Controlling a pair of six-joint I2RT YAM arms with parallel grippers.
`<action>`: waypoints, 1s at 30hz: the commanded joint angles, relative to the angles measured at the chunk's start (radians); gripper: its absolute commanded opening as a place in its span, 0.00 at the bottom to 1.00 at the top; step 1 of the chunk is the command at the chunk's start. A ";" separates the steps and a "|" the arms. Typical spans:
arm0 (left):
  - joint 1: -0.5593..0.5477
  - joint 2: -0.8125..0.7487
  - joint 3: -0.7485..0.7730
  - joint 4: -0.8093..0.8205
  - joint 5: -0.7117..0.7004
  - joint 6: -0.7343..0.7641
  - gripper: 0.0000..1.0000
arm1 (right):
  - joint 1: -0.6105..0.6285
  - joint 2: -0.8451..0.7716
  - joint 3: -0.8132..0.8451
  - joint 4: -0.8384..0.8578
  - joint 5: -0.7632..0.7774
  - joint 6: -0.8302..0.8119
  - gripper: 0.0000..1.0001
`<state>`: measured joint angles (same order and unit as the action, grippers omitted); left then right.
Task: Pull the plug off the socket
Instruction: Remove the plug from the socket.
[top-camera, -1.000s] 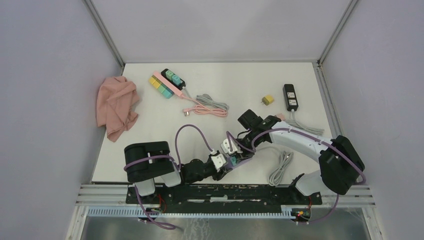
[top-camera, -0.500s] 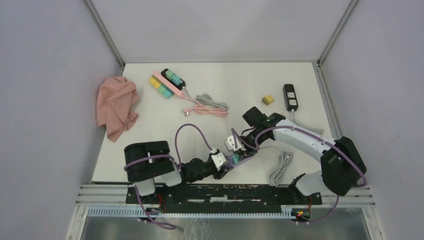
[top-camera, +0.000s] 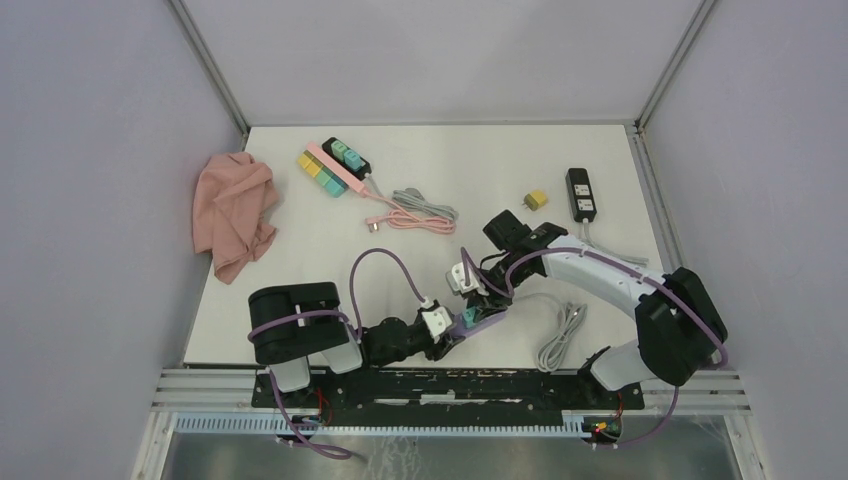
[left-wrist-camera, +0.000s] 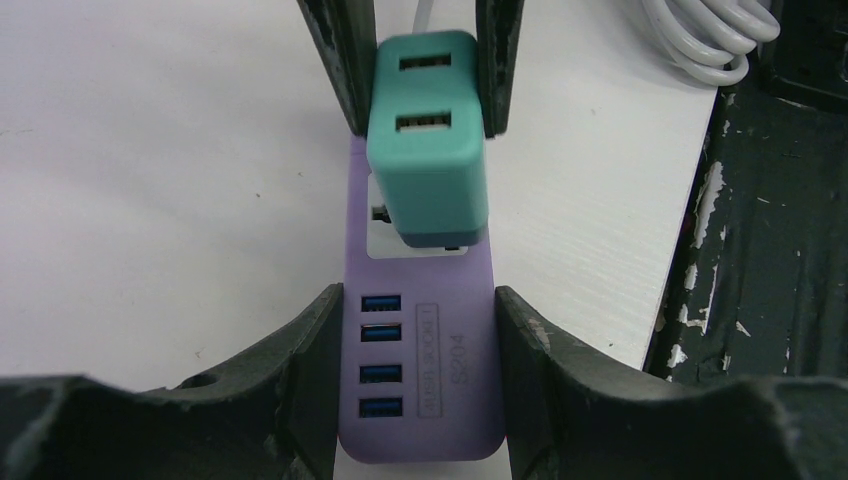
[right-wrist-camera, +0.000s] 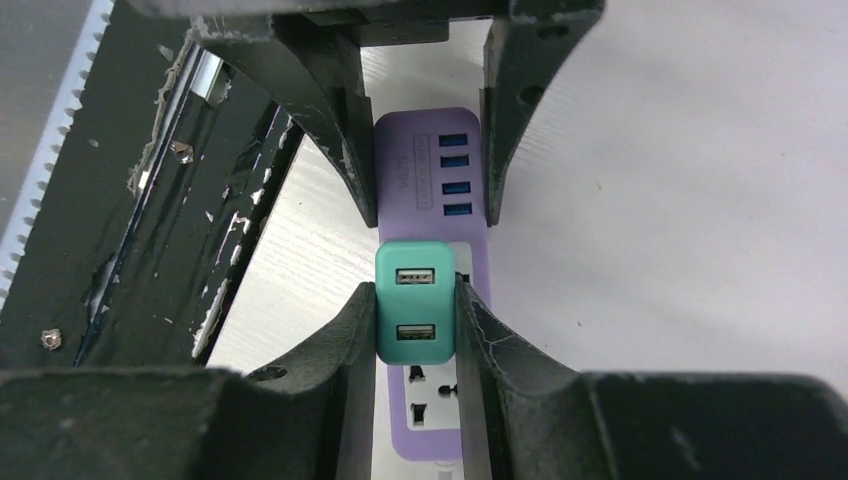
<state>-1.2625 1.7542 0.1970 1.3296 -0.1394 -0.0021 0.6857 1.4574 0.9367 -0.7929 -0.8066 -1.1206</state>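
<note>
A purple socket strip (left-wrist-camera: 420, 400) lies flat at the table's near edge and also shows in the top view (top-camera: 487, 318). My left gripper (left-wrist-camera: 418, 340) is shut on its USB end. A teal plug (left-wrist-camera: 425, 150) with two USB ports stands over the strip's white socket face, slightly tilted, with a dark socket hole showing beside its left side. My right gripper (right-wrist-camera: 415, 300) is shut on the teal plug (right-wrist-camera: 415, 315) from both sides. An uncovered socket (right-wrist-camera: 432, 400) shows nearer the right wrist camera. In the top view the left gripper (top-camera: 452, 328) and right gripper (top-camera: 468, 303) meet.
A white cable coil (top-camera: 560, 335) lies right of the strip. A black power strip (top-camera: 581, 194) and a yellow plug (top-camera: 537, 200) are at the back right. Pink and black strips with coloured plugs (top-camera: 335, 165), coiled cables (top-camera: 420, 212) and a pink cloth (top-camera: 235, 212) are at the back left. The black base rail (left-wrist-camera: 770, 250) borders the table edge.
My right gripper and wrist have shifted slightly away from the near edge with the teal plug in them. The left arm and purple strip have stayed put.
</note>
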 joint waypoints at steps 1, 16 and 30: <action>0.005 0.007 -0.001 0.021 -0.011 -0.033 0.03 | -0.078 -0.024 0.035 -0.113 -0.091 -0.093 0.00; 0.008 0.008 0.011 0.001 -0.006 -0.033 0.03 | 0.033 0.010 0.052 -0.080 -0.108 -0.041 0.00; 0.011 0.003 0.004 0.007 0.000 -0.035 0.03 | -0.116 -0.029 0.094 -0.205 -0.159 -0.120 0.00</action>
<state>-1.2575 1.7542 0.2016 1.3231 -0.1390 -0.0021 0.6037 1.4563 0.9558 -0.9398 -0.8833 -1.2259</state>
